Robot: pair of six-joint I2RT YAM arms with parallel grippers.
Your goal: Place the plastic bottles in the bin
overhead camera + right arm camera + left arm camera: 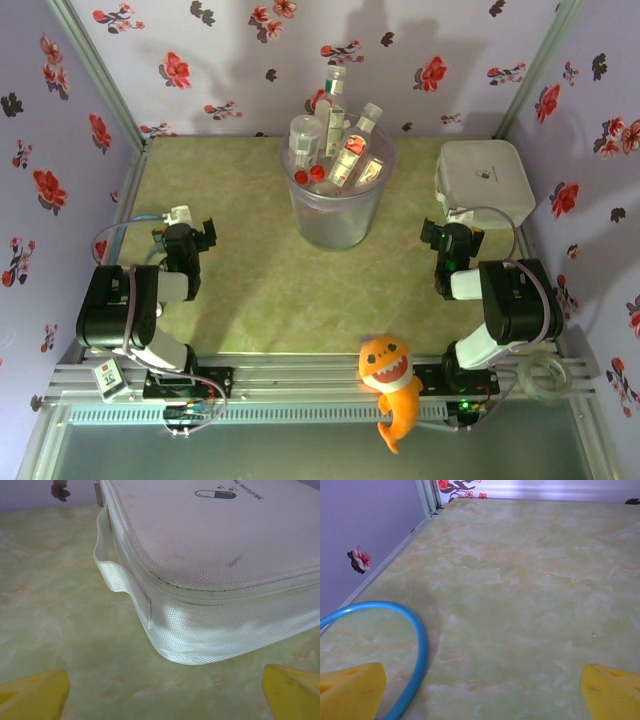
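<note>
A robot-lab test booth: lavender flower-printed walls point(60, 150) and aluminium rails point(300, 380) box in a green marbled tabletop point(250, 290), with the left arm point(125, 305) and right arm point(510, 300) bolted along the frame's bottom edge.

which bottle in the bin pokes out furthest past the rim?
The bottle at the back of the bin, with a pale cap and nearly upright. It stands clear above the others, which lean or sit lower.

Clear bottles point(352, 150) with red-and-white labels, a translucent grey-lavender bin point(335, 225), a green-marbled table point(250, 290), lilac walls point(60, 120) printed with red flowers, a white case point(485, 175), an orange toy shark point(388, 385).
</note>
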